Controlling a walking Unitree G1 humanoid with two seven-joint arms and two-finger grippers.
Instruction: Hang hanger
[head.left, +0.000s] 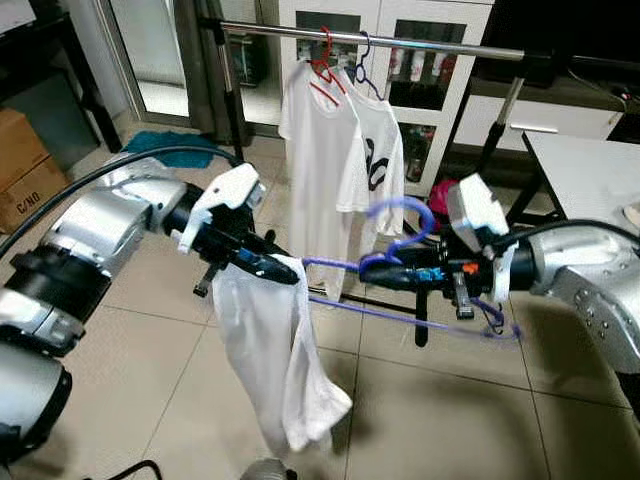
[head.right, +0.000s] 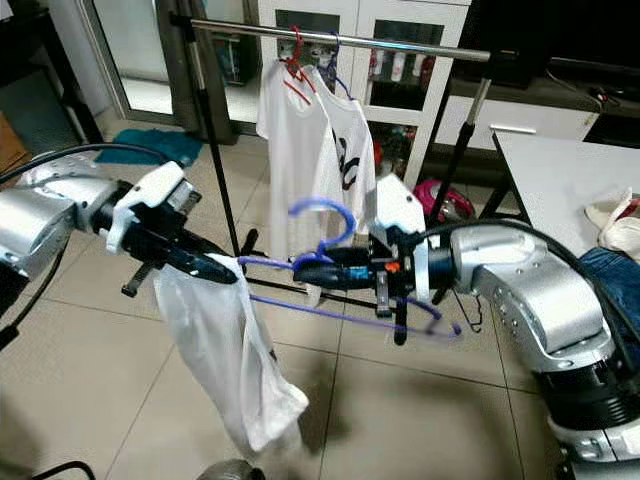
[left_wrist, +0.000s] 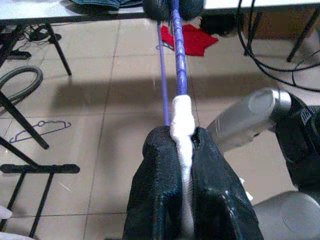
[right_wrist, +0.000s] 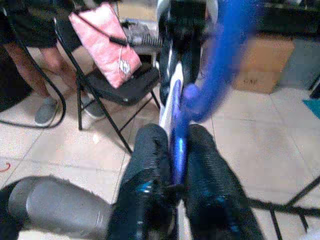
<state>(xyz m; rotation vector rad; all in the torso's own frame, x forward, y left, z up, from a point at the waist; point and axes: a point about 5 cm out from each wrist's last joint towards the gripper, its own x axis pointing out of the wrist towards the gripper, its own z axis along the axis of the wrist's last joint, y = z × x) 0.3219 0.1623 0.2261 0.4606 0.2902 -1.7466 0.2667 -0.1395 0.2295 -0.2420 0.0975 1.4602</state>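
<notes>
The job now is to lift the purple hanger (head.left: 400, 262) up to the metal rail (head.left: 400, 41) and hook it on. To do it well, both arms should go up together, so the hanger stays level and the white shirt (head.left: 280, 360) does not slide off. The curved hook at the top should point up and go over the rail in the bare part, to the right of the two white T-shirts (head.left: 340, 160) that hang there on a red hanger (head.left: 322, 60) and a blue hanger (head.left: 365, 75). The rail is higher and farther away than the hanger, so I think the robot must reach up and forward, or step closer. It should let go only when the hook sits on the rail.

The right claw (right_wrist: 172, 165) is closed tight on the purple hanger, close under its hook. The left claw (left_wrist: 184, 150) is also closed. It pinches a fold of the white shirt together with the end of the hanger's arm, and the purple bar runs straight out from between its fingers. The rest of the shirt hangs down loose under the left claw, above the tiled floor (head.left: 440, 420).

The hanger is held in the air between the two claws, in front of the clothes rack and lower than the rail
</notes>
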